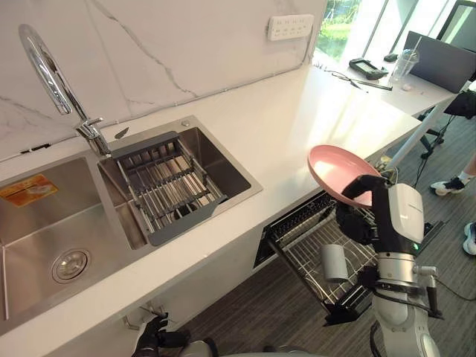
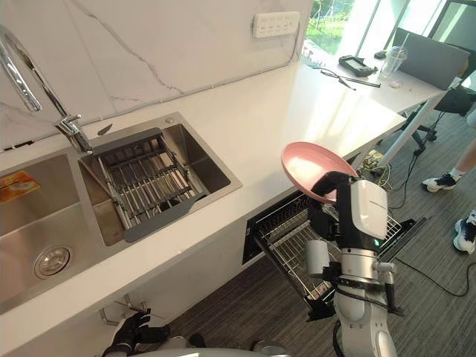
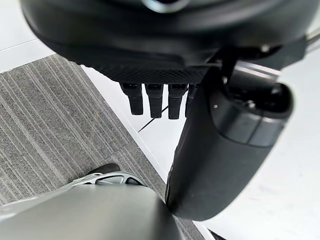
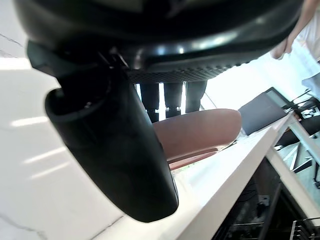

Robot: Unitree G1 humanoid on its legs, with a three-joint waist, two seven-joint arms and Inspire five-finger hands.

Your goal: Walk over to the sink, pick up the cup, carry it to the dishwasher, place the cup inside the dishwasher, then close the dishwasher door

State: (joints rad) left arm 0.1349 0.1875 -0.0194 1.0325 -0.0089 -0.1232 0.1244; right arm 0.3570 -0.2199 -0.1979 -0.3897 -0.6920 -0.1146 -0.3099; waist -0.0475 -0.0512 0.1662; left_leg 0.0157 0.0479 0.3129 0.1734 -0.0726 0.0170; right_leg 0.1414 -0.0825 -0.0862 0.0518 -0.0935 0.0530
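Pink plate (image 1: pixel 336 167) aslant in right hand (image 1: pixel 357 219); hollow face upward

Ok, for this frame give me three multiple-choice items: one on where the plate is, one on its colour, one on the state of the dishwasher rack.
1. Where is the plate?
A) lying in the sink
B) in the right hand, above the dishwasher rack
C) flat on the counter

2. What colour is the plate?
A) pink
B) blue
C) white

3. How is the dishwasher rack?
A) pushed in behind a shut door
B) lifted onto the counter
C) pulled out into the open

Answers:
1 B: the thumb and fingers clamp the plate's rim, with the wire rack below it.
2 A: both eye views show it pink.
3 C: the rack sticks out from under the counter's edge.
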